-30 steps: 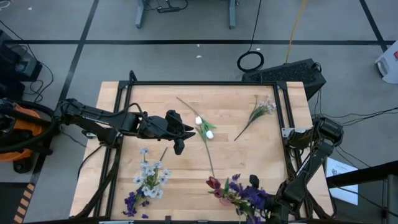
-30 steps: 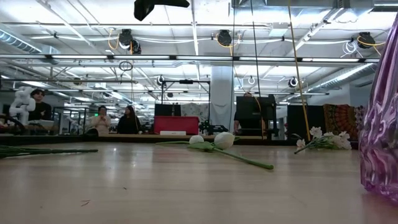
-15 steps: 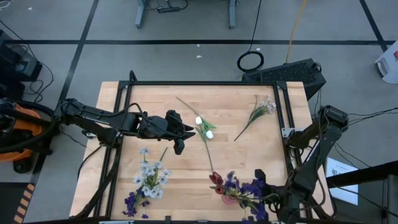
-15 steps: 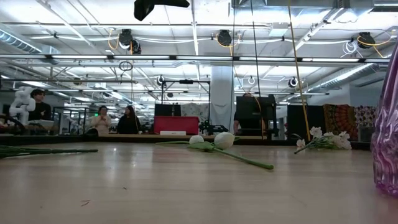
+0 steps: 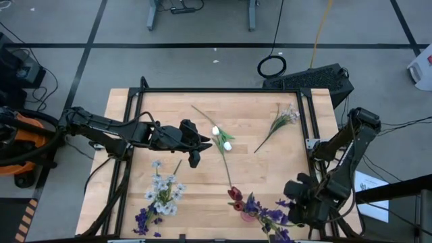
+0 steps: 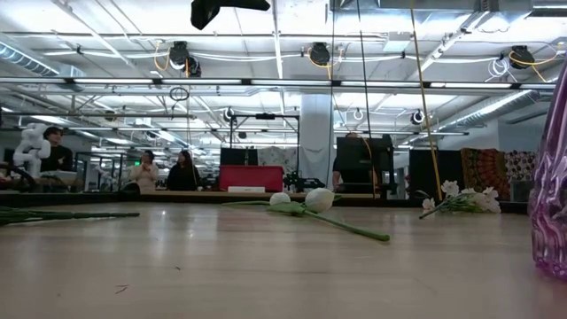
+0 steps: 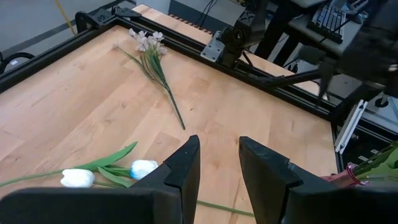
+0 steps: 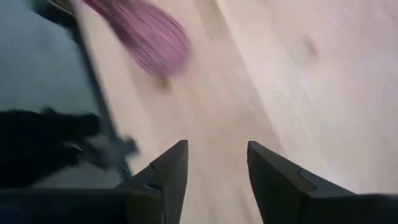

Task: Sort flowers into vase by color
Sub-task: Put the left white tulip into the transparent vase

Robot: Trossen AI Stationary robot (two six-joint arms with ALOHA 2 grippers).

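On the table (image 5: 256,175), two tulips (image 5: 223,140) lie near the middle, one stem running toward the near edge, the other toward the far left. Far right of them lies a blossom sprig (image 5: 278,125), close to the frame's right rail. At the near left lies a cluster of blossoms (image 5: 162,192) with more flowers (image 5: 143,219) at the very edge. At the near edge, right of centre, stands a vase (image 5: 248,212) with flowers (image 5: 260,208) in it.

The left gripper (image 5: 204,143) hangs just left of the tulips. The right gripper (image 5: 291,194) is at the near right, just beside the vase.

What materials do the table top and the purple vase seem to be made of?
Table top: looks like light wood with a smooth, faintly glossy finish; grain lines and plank seams show. Purple vase: probably tinted glass or clear plastic; it is see-through, shiny and ribbed. Which of the two, I cannot tell.
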